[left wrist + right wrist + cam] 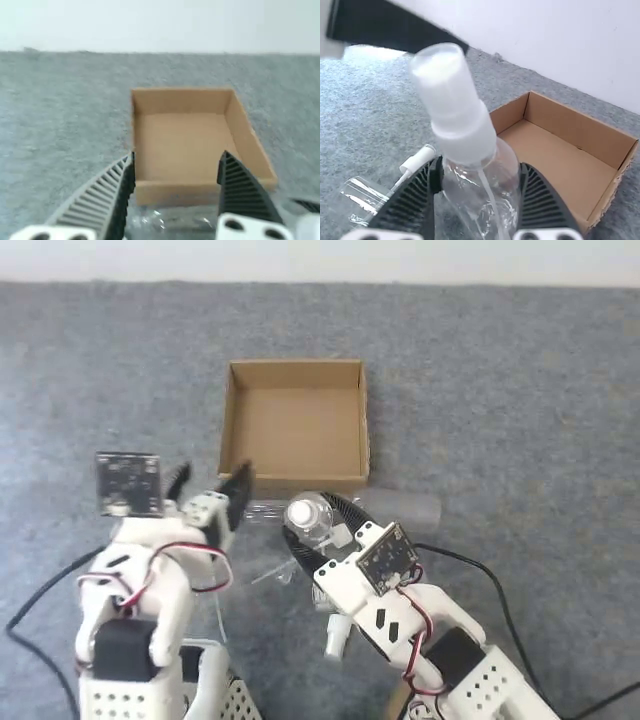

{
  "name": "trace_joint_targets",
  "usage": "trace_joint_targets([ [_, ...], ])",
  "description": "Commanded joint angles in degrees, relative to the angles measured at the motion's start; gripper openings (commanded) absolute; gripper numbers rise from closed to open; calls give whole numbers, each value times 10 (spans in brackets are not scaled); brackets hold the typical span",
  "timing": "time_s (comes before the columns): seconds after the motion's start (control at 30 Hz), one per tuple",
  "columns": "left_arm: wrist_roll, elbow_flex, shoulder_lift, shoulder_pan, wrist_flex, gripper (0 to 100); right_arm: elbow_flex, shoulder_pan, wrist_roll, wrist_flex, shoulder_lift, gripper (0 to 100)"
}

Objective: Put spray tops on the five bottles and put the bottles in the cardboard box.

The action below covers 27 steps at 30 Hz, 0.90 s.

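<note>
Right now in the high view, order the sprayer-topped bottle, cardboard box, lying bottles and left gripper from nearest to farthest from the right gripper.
1. The sprayer-topped bottle: held inside the right gripper.
2. The lying bottles, beside it, and the cardboard box, just ahead: too close to call.
3. The left gripper: farthest, by the box's near corner.

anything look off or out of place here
Nothing spilled or damaged. Clear bottles lie on their sides on the carpet with loose spray tops beside them, and the cardboard box is empty. The right gripper holds a capped bottle.
</note>
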Motion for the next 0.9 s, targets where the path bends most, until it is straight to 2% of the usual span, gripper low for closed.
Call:
trace_joint_targets([
  [0.0, -2, -36, -1, -76, -47, 253, -11, 2, 5, -8, 0, 41],
  [0.17, -4, -47, 41, -111, -55, 253, -11, 2, 5, -8, 0, 41],
  [0.43, -4, -155, 266, -113, -52, 253, -11, 2, 5, -7, 0, 41],
  [0.87, -5, -267, 517, -113, -51, 218, -10, 3, 6, -7, 0, 41],
])
